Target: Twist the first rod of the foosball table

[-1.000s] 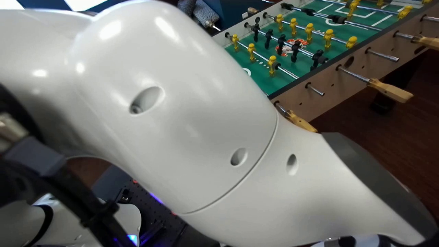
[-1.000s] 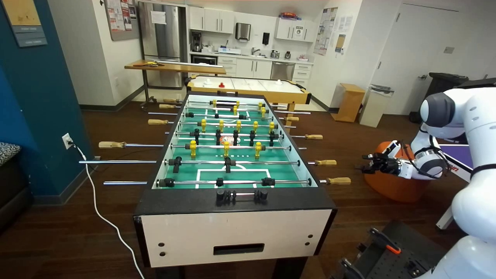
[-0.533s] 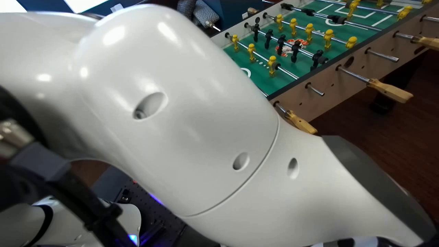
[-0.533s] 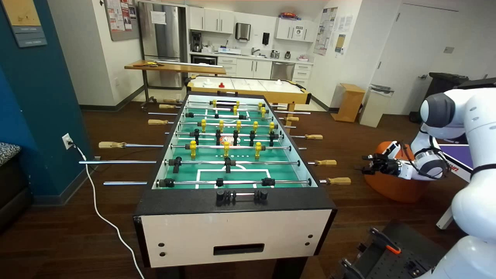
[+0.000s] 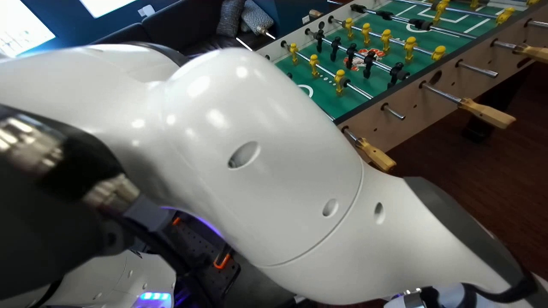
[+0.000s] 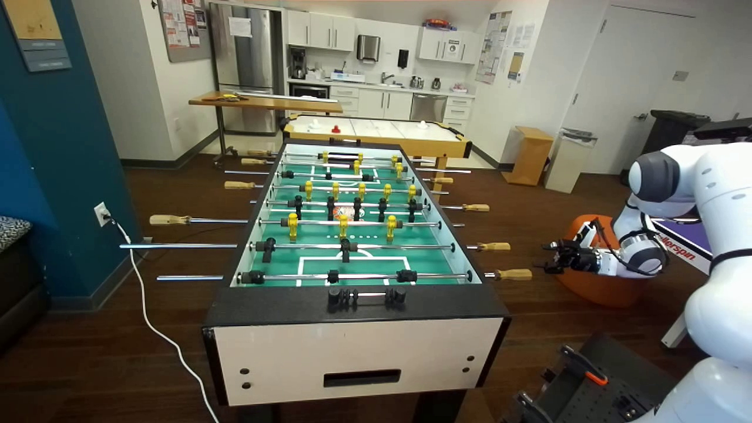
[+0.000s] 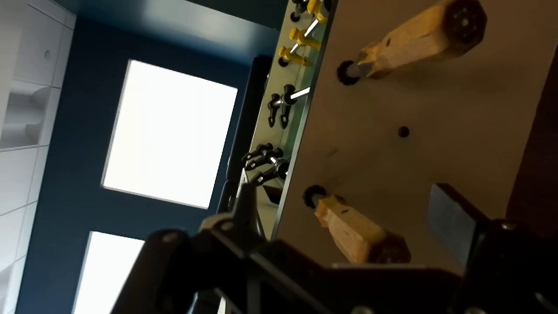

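Observation:
The foosball table has a green field and light sides; part of it shows in the other exterior view. The first rod's tan wooden handle sticks out from the table's near right corner; my arm hides it in an exterior view. My gripper hovers right of that handle, apart from it. In the wrist view my gripper is open, fingers wide apart. The first handle shows between the fingers, beyond them, its end partly covered by the gripper body. Nothing is held.
The second rod's handle lies just beyond the first and shows above it in the wrist view. An orange seat stands behind the gripper. A purple-topped table is at the right. A black base plate is below the arm.
My arm and gripper have moved a little lower in an exterior view. The table and its handles have not moved.

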`<action>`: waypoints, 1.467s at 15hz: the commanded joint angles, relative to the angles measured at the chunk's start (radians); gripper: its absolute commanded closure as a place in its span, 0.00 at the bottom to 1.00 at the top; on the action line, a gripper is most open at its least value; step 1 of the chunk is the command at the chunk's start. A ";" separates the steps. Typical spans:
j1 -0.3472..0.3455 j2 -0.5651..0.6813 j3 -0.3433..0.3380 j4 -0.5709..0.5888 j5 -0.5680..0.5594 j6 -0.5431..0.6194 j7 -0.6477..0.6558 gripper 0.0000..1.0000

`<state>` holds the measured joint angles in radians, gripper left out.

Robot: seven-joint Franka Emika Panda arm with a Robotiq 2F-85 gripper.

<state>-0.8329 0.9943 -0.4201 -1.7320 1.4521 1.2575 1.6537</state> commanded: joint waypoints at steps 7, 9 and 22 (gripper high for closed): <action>0.004 0.121 0.048 0.118 -0.062 0.003 0.107 0.00; 0.001 0.134 0.060 0.122 -0.065 -0.005 0.102 0.00; 0.009 0.141 0.068 0.097 -0.133 -0.077 0.083 0.00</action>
<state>-0.8281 1.1354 -0.3473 -1.6336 1.3163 1.1839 1.7383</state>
